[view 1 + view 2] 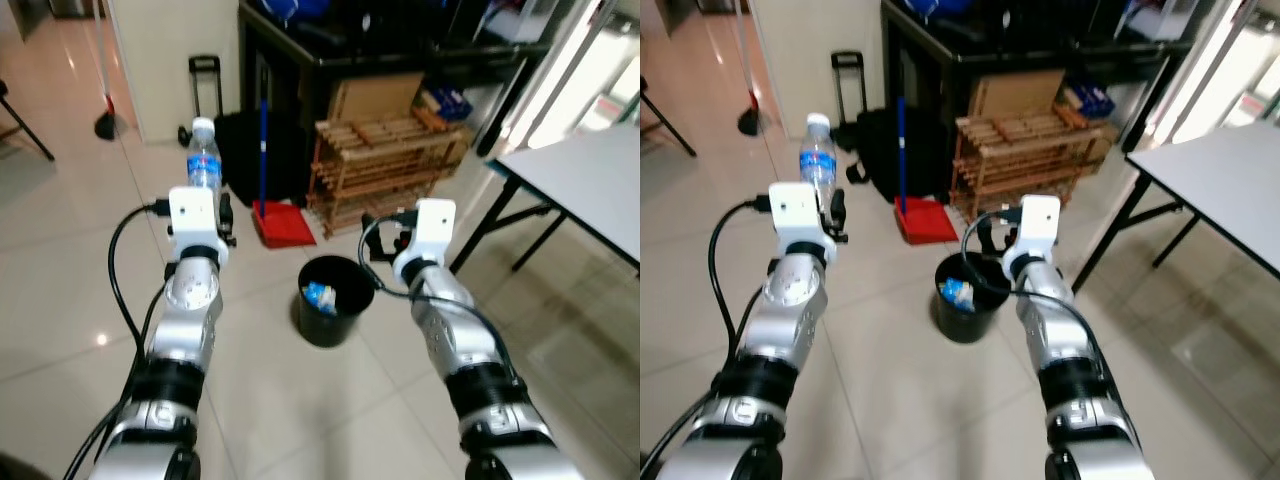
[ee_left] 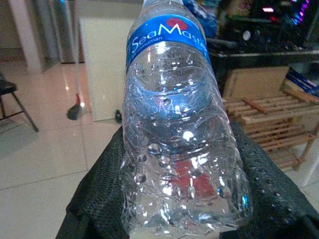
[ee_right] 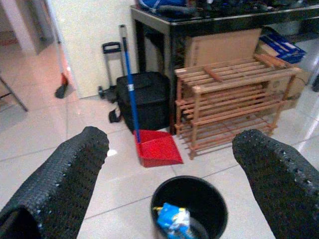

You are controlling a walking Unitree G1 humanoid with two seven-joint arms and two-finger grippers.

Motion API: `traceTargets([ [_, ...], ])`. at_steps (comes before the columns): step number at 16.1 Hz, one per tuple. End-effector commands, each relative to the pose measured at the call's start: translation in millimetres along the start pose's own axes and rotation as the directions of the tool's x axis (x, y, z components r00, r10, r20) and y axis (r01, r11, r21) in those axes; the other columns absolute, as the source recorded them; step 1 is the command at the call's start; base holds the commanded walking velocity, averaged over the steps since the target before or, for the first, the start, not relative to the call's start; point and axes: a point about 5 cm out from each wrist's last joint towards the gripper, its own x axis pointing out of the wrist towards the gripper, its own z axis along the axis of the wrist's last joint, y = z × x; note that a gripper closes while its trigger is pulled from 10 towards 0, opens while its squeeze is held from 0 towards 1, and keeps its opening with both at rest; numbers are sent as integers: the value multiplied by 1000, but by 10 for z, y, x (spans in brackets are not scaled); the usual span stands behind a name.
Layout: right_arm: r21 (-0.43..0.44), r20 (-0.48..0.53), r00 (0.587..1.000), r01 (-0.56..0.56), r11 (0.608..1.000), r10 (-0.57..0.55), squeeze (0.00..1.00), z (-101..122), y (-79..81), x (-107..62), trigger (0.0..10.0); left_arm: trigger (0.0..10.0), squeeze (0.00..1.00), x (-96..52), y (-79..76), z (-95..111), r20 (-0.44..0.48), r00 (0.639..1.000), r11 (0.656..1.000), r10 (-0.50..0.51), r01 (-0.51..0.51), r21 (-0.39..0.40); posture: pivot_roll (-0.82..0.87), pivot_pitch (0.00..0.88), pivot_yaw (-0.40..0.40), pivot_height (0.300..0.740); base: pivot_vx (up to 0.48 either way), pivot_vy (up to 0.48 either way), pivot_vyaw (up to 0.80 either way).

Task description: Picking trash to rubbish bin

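Observation:
A clear plastic water bottle (image 1: 203, 160) with a blue label stands upright in my left gripper (image 1: 205, 190), held up at the left; the left wrist view shows the bottle (image 2: 174, 124) between the black fingers (image 2: 99, 199). A black round rubbish bin (image 1: 333, 298) sits on the tiled floor between my arms, with a blue wrapper (image 1: 320, 296) inside. My right gripper (image 1: 388, 238) hovers just right of the bin, open and holding nothing; in the right wrist view its fingers (image 3: 65, 174) stand wide apart above the bin (image 3: 189, 206).
Behind the bin a red dustpan (image 1: 283, 223) with a blue handle leans by a black bag (image 3: 142, 97). A wooden rack (image 1: 385, 165) and a dark cabinet stand at the back. A white table (image 1: 590, 185) is at the right. A folding trolley (image 1: 203, 90) rests by the wall.

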Motion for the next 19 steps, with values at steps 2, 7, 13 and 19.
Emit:
traceTargets([
  [2,1,-6,998,64,998,-64,0,-15,-200,-30,10000,10000,0,1,-171,36,7,999,999,-49,49,-7,35,42,-100,740,467,0,0],
  [7,-13,-21,998,58,998,-58,0,-54,-198,-39,10000,10000,0,-1,-173,33,5,999,999,-54,54,-5,35,41,-97,740,464,0,-130],
  [13,-14,-22,998,65,998,-66,0,-63,-199,-34,10000,10000,0,-2,-193,46,14,997,997,-75,74,34,38,42,-98,740,461,0,-533],
  [19,-13,-16,997,74,997,-74,0,-61,-218,-33,10000,10000,0,-14,-219,78,25,996,997,-80,79,22,37,41,-98,740,457,0,0],
])
